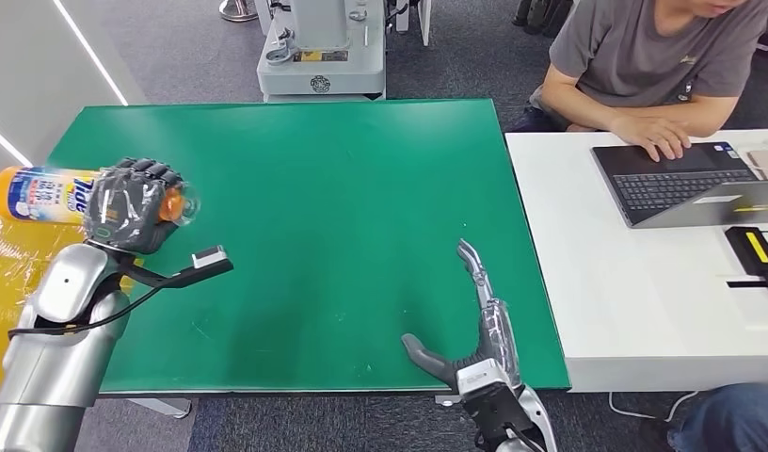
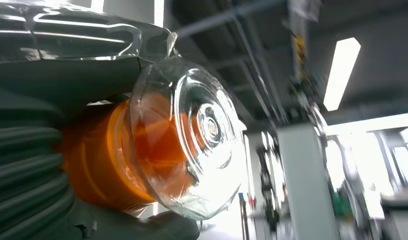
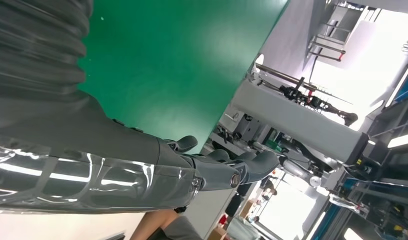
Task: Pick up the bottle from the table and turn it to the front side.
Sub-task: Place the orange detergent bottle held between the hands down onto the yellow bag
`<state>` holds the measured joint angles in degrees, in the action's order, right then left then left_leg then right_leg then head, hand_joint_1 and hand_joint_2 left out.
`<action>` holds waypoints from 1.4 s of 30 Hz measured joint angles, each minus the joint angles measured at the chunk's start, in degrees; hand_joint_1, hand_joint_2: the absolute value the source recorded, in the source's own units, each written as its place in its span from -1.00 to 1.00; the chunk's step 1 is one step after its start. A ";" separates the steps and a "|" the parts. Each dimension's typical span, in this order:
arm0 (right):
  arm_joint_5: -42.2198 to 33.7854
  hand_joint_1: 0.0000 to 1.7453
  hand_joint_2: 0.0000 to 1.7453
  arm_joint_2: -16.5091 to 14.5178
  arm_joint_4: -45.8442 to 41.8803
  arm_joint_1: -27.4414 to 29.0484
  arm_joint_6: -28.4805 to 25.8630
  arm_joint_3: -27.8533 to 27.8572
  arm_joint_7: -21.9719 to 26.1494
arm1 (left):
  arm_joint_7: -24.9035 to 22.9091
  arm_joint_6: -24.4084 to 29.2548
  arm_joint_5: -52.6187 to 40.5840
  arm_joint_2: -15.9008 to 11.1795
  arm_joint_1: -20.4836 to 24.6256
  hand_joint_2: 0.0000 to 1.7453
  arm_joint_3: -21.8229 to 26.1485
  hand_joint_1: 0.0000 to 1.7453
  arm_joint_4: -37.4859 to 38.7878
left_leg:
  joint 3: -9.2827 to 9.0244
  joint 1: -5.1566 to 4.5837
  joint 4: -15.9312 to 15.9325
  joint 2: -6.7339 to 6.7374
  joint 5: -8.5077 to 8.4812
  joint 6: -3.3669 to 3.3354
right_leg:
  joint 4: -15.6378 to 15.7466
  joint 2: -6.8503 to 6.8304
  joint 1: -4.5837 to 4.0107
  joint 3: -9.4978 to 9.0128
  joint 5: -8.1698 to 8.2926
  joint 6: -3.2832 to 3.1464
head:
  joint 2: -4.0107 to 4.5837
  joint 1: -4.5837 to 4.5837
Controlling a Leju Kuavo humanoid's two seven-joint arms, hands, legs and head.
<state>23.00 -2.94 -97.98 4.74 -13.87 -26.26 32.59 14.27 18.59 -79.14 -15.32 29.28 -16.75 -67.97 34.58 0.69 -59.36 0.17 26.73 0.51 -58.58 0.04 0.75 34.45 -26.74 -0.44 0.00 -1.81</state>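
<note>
Bottle (image 1: 43,194) lying sideways in gripping left hand (image 1: 131,216), right hand (image 1: 479,320) open, fingers spread

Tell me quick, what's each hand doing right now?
Left hand: closed around the orange bottle, held sideways above the green table.
Right hand: open, fingers extended, holding nothing.

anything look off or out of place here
Nothing stands out. The left hand holds the orange bottle on its side above the green table; nothing spilled. The right hand is open.
</note>
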 joint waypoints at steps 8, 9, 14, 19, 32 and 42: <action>0.57 -1.00 1.00 -0.91 -0.48 0.33 1.51 0.94 0.24 | 4.38 -1.15 -0.55 -0.27 6.33 1.00 -6.83 1.00 18.48 | 0.01 -0.01 -0.01 0.02 0.00 0.00 | 0.00 0.02 0.01 -0.01 0.01 0.01 | 0.00 0.01; 0.64 -1.00 1.00 -1.01 -0.48 0.29 1.62 0.99 0.23 | 4.85 -1.18 -0.44 -0.20 7.01 1.00 -7.54 1.00 20.82 | 0.01 -0.01 -0.01 0.04 0.00 0.00 | 0.00 0.05 0.01 -0.01 0.02 0.00 | 0.00 0.01; 0.75 -1.00 1.00 -1.13 -0.48 0.21 1.70 1.16 0.21 | 5.72 -1.23 -0.15 0.17 8.72 1.00 -9.32 1.00 28.24 | 0.01 0.00 -0.01 0.09 0.01 0.01 | -0.01 0.09 0.00 0.01 0.02 0.00 | 0.00 0.00; 0.78 -1.00 1.00 -1.13 -0.46 0.07 1.54 1.16 0.16 | 5.75 -1.26 0.34 0.37 10.03 1.00 -10.21 1.00 34.03 | 0.02 0.00 0.00 0.08 0.01 0.01 | -0.02 0.09 0.00 0.02 0.01 0.00 | 0.00 0.00; 0.78 -1.00 1.00 -1.13 -0.46 -0.02 1.52 1.16 0.15 | 5.75 -1.24 0.44 0.64 10.79 1.00 -11.01 1.00 38.62 | 0.02 0.00 0.00 0.08 0.01 0.01 | -0.02 0.08 0.00 0.01 0.01 -0.01 | 0.00 0.00; 0.78 -1.00 1.00 -1.13 -0.46 -0.07 1.52 1.16 0.15 | 5.75 -1.23 0.43 0.75 11.18 1.00 -11.31 1.00 39.96 | 0.02 0.00 0.00 0.08 0.01 0.01 | -0.02 0.08 0.00 0.01 0.02 -0.01 | 0.00 0.00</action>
<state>23.78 -4.07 -98.44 4.67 -12.35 -25.09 32.74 20.02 17.37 -78.71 -14.57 40.46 -28.06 -28.02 34.60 0.69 -59.36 0.25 26.73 0.51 -58.60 0.12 0.75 34.46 -26.73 -0.45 0.00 -1.81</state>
